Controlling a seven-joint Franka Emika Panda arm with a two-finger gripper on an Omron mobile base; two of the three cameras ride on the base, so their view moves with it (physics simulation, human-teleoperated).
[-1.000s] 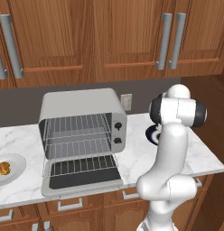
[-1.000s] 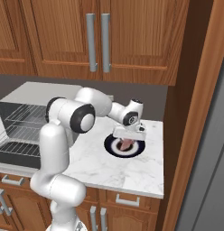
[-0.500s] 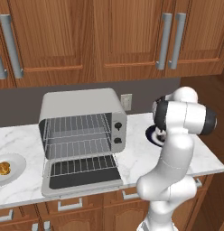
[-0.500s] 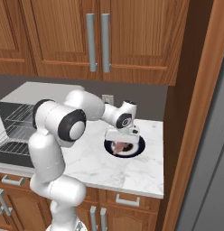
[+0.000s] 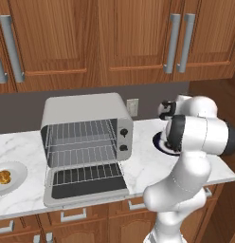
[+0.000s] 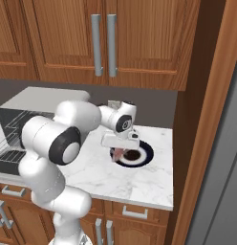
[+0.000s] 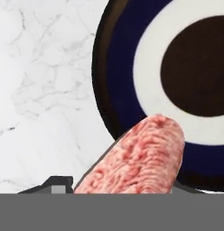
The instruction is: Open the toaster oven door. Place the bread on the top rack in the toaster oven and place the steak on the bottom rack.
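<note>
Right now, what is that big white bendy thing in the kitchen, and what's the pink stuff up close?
That white thing is a robot arm. Two pictures come from cameras behind it, one on each side. The third comes from a camera on its hand, called the end effector. On the marble counter sits a toaster oven with its door folded down. A plate with bread lies left of it. The pink stuff is a steak over a blue and white plate, between the end effector's fingers. Whether they squeeze it yet, I cannot tell.

toaster oven (image 5: 86, 137) on counter (image 5: 143, 166); bread (image 5: 2, 177) left of it, steak (image 6: 120, 153) over plate (image 6: 139, 155) right
</note>
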